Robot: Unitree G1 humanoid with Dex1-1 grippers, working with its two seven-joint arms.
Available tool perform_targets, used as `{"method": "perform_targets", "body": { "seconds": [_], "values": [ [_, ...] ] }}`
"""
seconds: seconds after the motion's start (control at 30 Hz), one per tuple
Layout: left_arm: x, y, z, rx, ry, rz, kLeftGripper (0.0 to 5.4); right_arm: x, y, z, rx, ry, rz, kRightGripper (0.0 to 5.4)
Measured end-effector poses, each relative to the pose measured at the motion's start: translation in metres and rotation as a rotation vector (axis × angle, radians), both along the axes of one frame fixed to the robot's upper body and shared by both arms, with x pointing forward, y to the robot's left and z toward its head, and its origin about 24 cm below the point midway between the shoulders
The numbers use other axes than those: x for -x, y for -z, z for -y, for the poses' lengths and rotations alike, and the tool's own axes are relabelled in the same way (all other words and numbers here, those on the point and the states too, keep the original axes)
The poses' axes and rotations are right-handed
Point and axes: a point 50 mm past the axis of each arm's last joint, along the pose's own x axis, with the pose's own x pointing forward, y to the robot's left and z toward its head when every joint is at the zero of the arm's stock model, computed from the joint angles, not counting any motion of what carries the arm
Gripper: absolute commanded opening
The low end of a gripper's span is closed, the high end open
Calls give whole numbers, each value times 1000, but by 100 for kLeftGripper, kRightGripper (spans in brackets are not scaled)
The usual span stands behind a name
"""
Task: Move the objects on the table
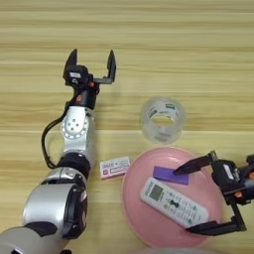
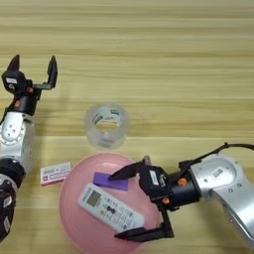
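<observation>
A white remote (image 1: 173, 202) with a small screen and buttons lies in a pink plate (image 1: 134, 198), beside a small purple block (image 1: 170, 174). My right gripper (image 1: 192, 198) is open over the plate's right side, one finger near the purple block and the other past the remote's lower end, touching neither that I can see. The white-and-red packet (image 1: 114, 166) lies flat on the table (image 1: 198, 59) just left of the plate. My left gripper (image 1: 92, 58) is open and empty, raised over the table further back and left.
A roll of clear tape (image 1: 162, 119) stands on the table just behind the plate. The left arm (image 1: 74, 149) runs from the lower left corner up past the packet.
</observation>
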Motion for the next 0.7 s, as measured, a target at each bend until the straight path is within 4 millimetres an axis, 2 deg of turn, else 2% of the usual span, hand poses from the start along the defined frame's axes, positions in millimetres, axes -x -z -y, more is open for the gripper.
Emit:
{"method": "perform_targets", "body": {
  "seconds": [0.23, 0.7],
  "values": [
    [1, 0, 0, 1, -4, 4, 537, 4, 9, 2, 56, -7, -41, 540],
    [2, -1, 1, 2, -2, 8, 537, -1, 32, 1, 113, -1, -47, 540]
  ]
}}
